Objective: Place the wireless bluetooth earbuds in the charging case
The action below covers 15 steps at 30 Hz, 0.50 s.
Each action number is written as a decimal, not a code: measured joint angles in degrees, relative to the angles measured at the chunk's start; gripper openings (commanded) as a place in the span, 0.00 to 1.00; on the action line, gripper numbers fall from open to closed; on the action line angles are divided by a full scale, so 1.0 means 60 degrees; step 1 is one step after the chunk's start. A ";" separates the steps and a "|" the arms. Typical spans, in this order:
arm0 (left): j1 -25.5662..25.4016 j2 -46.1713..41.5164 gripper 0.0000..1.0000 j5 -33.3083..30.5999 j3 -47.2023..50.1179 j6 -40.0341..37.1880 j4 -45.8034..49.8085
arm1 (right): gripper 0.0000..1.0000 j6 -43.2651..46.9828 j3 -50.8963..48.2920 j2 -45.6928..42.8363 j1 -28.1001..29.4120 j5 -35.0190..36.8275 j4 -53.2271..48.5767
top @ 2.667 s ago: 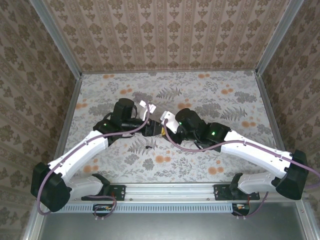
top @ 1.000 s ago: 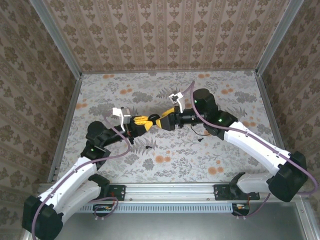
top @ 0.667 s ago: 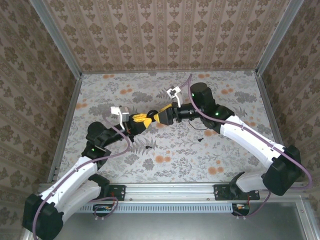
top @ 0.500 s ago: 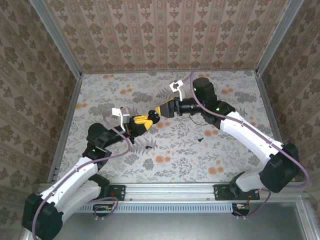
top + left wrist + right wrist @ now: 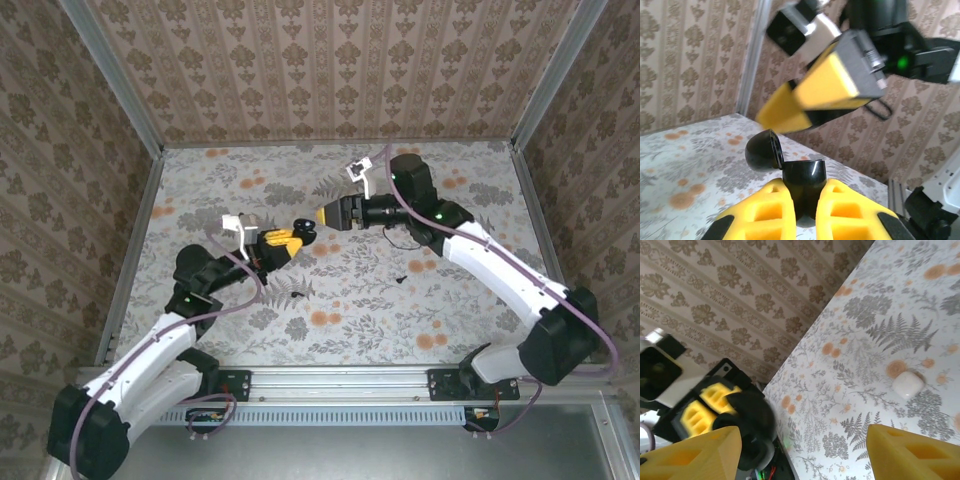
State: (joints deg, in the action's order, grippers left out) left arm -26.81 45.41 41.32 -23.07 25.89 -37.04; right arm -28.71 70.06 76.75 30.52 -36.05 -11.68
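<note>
My left gripper (image 5: 802, 195) is shut on the charging case (image 5: 802, 182), a glossy black pot whose hinged lid (image 5: 762, 150) stands swung open to the left. From above, the left gripper (image 5: 290, 238) holds the charging case (image 5: 301, 226) over the middle of the table. My right gripper (image 5: 322, 212) hovers just right of it, apart from it. The right gripper (image 5: 802, 440) is open with nothing between its fingers (image 5: 830, 80). One tiny black earbud (image 5: 400, 279) lies on the table. Another dark speck (image 5: 296, 293) near the left arm is too small to identify.
A small white rounded box (image 5: 907, 384) lies on the floral tabletop (image 5: 330, 330). Patterned walls with metal corner posts (image 5: 135, 130) close in the left, back and right sides. Both arms reach in from the near rail (image 5: 340, 378).
The right gripper has drawn back, up and to the right, from the left gripper, leaving a gap between them. The left gripper has closed on the black case and has risen and turned.
</note>
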 measured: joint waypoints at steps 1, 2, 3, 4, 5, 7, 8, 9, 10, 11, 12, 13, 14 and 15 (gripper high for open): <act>0.0160 -0.0124 0.00 -0.0004 0.0080 -0.0018 0.0142 | 0.67 0.0007 -0.0004 -0.0211 0.0000 0.0240 -0.0171; 0.0368 -0.0291 0.00 -0.0033 0.0182 -0.0033 0.0306 | 0.66 0.0011 -0.0011 -0.0423 0.0000 0.0510 -0.0331; 0.0572 -0.0488 0.00 -0.0066 0.0273 -0.0062 0.0484 | 0.65 0.0036 -0.0069 -0.0627 0.0000 0.0787 -0.0441; 0.0739 -0.0685 0.00 -0.0106 0.0331 -0.0087 0.0696 | 0.64 0.0058 -0.0153 -0.0780 0.0000 0.1027 -0.0525; 0.0911 -0.0922 0.00 -0.0113 0.0382 -0.0131 0.0922 | 0.64 0.0087 -0.0266 -0.0900 0.0007 0.1271 -0.0616; 0.1151 -0.1413 0.00 -0.0135 0.0426 -0.0266 0.1381 | 0.63 0.0233 -0.0404 -0.0911 0.0076 0.1734 -0.0882; 0.1260 -0.1708 0.00 -0.0138 0.0430 -0.0361 0.1657 | 0.63 0.0368 -0.0404 -0.0769 0.0168 0.2047 -0.1111; 0.1351 -0.2029 0.00 -0.0146 0.0430 -0.0495 0.1960 | 0.63 0.0546 -0.0401 -0.0561 0.0310 0.2335 -0.1304; 0.1399 -0.2280 0.00 -0.0168 0.0430 -0.0612 0.2222 | 0.63 0.0699 -0.0361 -0.0335 0.0455 0.2594 -0.1515; 0.1432 -0.2594 0.00 -0.0197 0.0430 -0.0769 0.2579 | 0.63 0.0911 -0.0226 0.0055 0.0659 0.2867 -0.1854; 0.1443 -0.2841 0.00 -0.0226 0.0426 -0.0896 0.2878 | 0.63 0.1100 -0.0040 0.0474 0.0841 0.3096 -0.2160; 0.1461 -0.3115 0.00 -0.0273 0.0426 -0.1042 0.3198 | 0.63 0.1319 0.0189 0.0947 0.1016 0.3293 -0.2463; 0.1472 -0.3424 0.00 -0.0339 0.0426 -0.1166 0.3541 | 0.62 0.1555 0.0444 0.1490 0.1173 0.3479 -0.2765; 0.1479 -0.3654 0.00 -0.0393 0.0426 -0.1253 0.3774 | 0.61 0.1741 0.0667 0.1942 0.1279 0.3592 -0.2976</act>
State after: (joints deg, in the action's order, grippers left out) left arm -17.93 23.49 38.96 -20.51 18.37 -14.39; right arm -18.26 74.06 88.40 38.20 -14.50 -29.54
